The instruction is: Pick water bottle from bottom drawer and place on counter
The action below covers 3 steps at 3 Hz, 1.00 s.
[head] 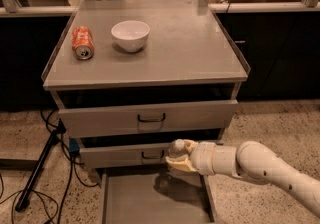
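Observation:
My gripper (179, 157) hangs over the back right of the open bottom drawer (131, 202), just in front of the middle drawer's face. Its yellowish fingers (182, 165) are closed around the water bottle (176, 147). The bottle's white cap shows at the top of the grip, and its clear body is mostly hidden between the fingers. The bottle is held above the drawer floor, where a dark shadow lies under it. The counter (195, 53) is the flat grey cabinet top above, well higher than the gripper.
An orange soda can (82, 43) lies on its side at the counter's left. A white bowl (130, 34) stands beside it. Two shallower drawers (100, 118) with dark handles sit slightly open above the open bottom drawer. A black stand leg and cables (35, 175) lie on the floor at left.

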### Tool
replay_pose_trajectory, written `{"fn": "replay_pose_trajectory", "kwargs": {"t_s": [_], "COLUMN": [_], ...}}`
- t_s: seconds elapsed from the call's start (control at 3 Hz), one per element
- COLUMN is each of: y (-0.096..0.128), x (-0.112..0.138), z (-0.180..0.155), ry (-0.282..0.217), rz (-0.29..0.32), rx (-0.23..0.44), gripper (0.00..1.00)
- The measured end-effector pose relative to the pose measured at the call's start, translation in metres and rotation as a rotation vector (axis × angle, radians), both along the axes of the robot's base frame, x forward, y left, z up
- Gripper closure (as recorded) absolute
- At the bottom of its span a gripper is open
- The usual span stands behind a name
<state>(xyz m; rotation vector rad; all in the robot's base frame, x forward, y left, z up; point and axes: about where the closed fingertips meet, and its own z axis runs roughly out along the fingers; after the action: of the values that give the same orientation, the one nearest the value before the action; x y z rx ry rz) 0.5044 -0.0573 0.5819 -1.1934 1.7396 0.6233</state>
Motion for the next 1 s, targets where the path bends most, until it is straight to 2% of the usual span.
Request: {"fn": "replay_pose_trajectory", "kwargs": {"t_s": [0.33,0.67,1.0], "y": [0.000,-0.006,-0.006], "x": [-0.001,-0.007,-0.007], "z": [0.007,0.056,0.056], "ry": [0.019,0.016,0.016], "rz": [0.028,0.095,0.095], "rx": [-0.007,-0.002,-0.002], "gripper": [1.00,1.00,1.00]}}
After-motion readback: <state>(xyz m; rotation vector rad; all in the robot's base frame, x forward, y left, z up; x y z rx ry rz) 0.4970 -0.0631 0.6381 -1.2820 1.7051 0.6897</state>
